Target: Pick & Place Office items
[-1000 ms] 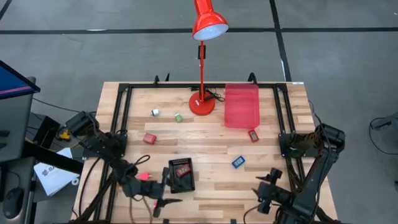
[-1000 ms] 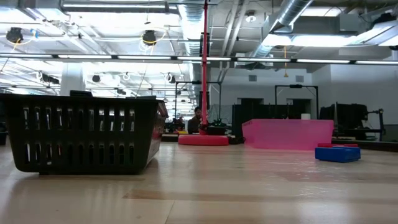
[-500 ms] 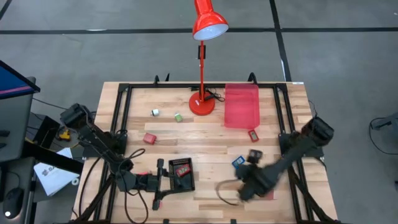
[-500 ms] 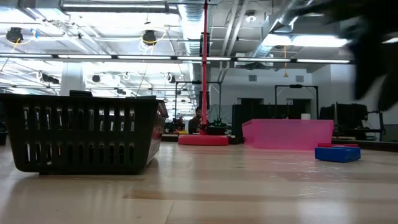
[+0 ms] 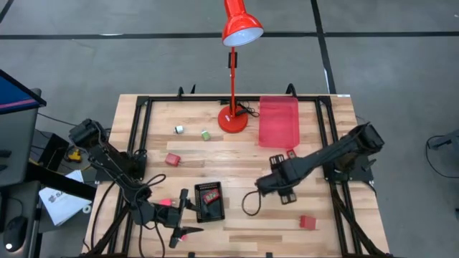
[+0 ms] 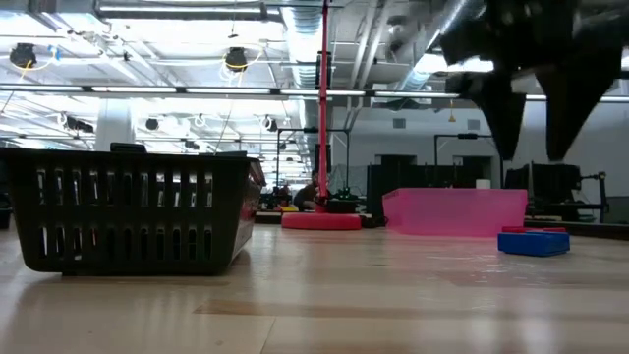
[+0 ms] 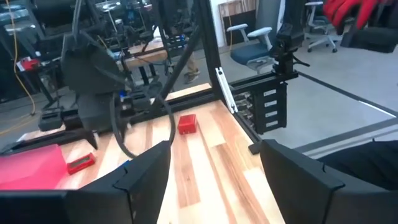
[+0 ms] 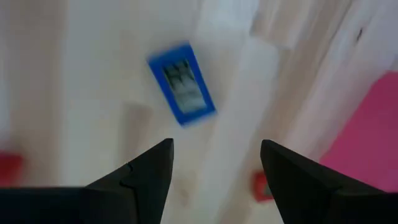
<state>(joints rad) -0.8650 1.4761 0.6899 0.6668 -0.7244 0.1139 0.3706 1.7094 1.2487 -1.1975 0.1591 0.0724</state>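
Note:
Small office items lie scattered on the wooden table: a blue piece (image 8: 182, 83) (image 6: 534, 241), a red block (image 5: 308, 222) (image 7: 186, 124) near the near edge, a red block (image 5: 172, 159), a green piece (image 5: 205, 135) and a white piece (image 5: 178, 129). My right gripper (image 5: 271, 183) (image 8: 214, 180) hangs open above the blue piece without touching it and hides it in the high view. My left gripper (image 5: 181, 216) (image 7: 214, 180) is open at the near left, beside the black tray (image 5: 209, 202), which holds a red item.
A tall red desk lamp (image 5: 233, 118) stands at the far middle. A translucent red tray (image 5: 278, 122) (image 6: 457, 211) lies to its right, with a small red piece (image 8: 261, 185) near its near end. A black metal frame (image 5: 140, 129) borders the table. The right arm's cable (image 5: 247, 204) loops over the wood.
My right arm has swung out from the near right corner toward the table's middle and far side, and its open gripper now hangs over the blue piece. The red block by the near edge, which the arm covered before, now shows.

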